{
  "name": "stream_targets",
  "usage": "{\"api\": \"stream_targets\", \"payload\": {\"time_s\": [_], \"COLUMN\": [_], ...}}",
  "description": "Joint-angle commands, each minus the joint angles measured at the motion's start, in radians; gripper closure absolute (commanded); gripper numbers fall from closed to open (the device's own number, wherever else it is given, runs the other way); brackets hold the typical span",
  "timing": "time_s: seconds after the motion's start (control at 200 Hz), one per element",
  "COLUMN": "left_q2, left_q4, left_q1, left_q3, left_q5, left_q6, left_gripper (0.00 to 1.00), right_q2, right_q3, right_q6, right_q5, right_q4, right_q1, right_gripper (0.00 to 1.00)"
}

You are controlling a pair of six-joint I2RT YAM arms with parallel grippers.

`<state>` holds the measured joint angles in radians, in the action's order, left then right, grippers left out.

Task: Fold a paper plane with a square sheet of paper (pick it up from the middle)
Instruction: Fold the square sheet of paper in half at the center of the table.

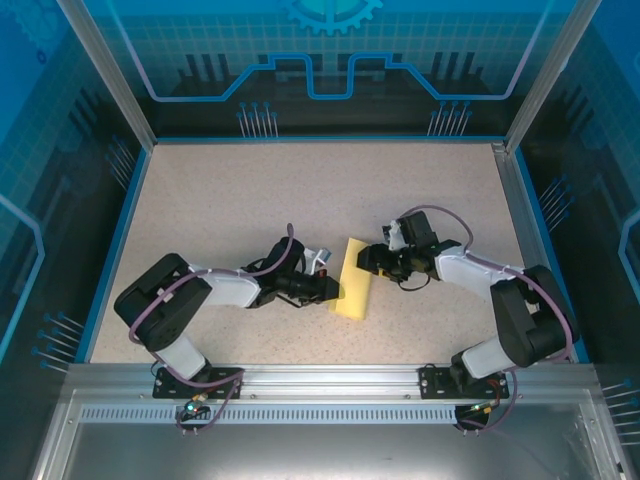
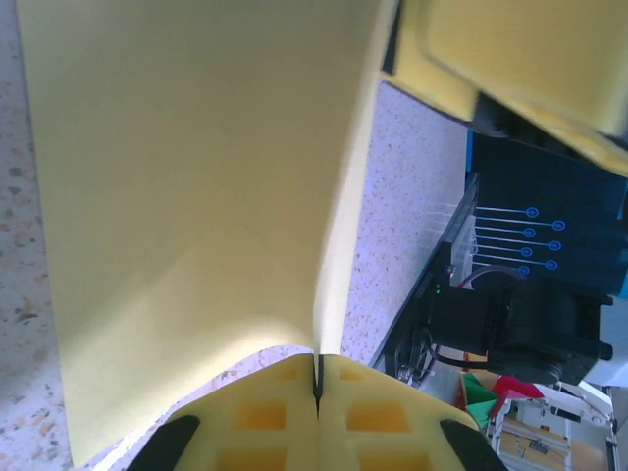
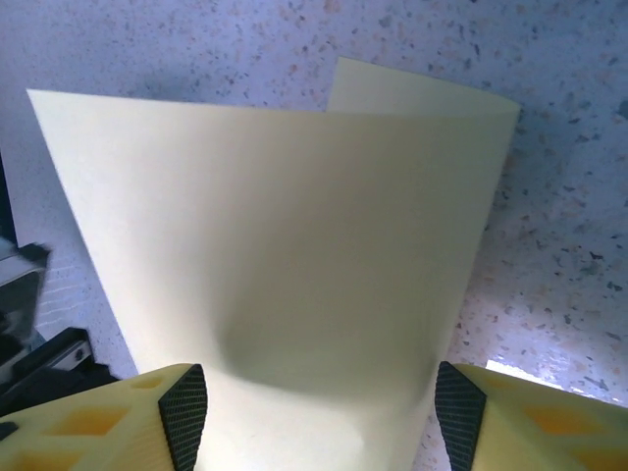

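Observation:
The square sheet of paper [image 1: 353, 280] is pale yellow and lies mid-table, bent over on itself into a tall narrow strip. My left gripper [image 1: 337, 292] is at its left edge. In the left wrist view, that gripper [image 2: 317, 371] is shut on the paper's doubled edge, and the sheet [image 2: 196, 196] rises away from the pads. My right gripper [image 1: 369, 258] is at the strip's right side. In the right wrist view, it [image 3: 320, 417] stands open, with the curved sheet [image 3: 285, 235] between and beyond its spread fingers [image 3: 184, 410]. The paper plane is out of view.
The speckled table [image 1: 230, 200] has blue side walls and a metal rail [image 1: 330, 385] along the near edge, where both arm bases are mounted. The right gripper's yellow finger [image 2: 510, 59] shows at the top right of the left wrist view.

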<state>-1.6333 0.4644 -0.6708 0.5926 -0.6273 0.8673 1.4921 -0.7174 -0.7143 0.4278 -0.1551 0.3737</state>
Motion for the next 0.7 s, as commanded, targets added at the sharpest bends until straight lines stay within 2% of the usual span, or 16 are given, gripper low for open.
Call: {"api": "stream_targets", "payload": {"time_s": [0.0,0.12,0.235,0.41,0.695], "left_q2": [0.051,0.058,0.019,-0.054,-0.030], "left_q4": [0.033,-0.045,-0.204,-0.145,-0.198], "left_q1": [-0.009,-0.008,-0.007,-0.007,-0.007], "left_q3": [-0.007,0.012,0.071,0.090,0.101], "left_q5": [0.000,0.025,0.089,0.055,0.082], "left_q6": [0.003,-0.027,-0.054,-0.019,-0.052], "left_gripper": [0.96,0.95,0.95,0.93,0.86], "right_q2": [0.031,0.028,0.040,0.076,0.065], "right_q3": [0.001,0.004,-0.010,-0.024,-0.021], "right_q6": [-0.009,-0.015,0.003,0.027,0.028], "right_q5": [0.021,0.023,-0.021,-0.037,-0.107], "right_q4": [0.011,0.020,-0.029,-0.061,-0.101], "right_q1": [-0.013,-0.011,0.002,0.033,0.075], "right_gripper": [0.35,0.33,0.32,0.33,0.35]}}
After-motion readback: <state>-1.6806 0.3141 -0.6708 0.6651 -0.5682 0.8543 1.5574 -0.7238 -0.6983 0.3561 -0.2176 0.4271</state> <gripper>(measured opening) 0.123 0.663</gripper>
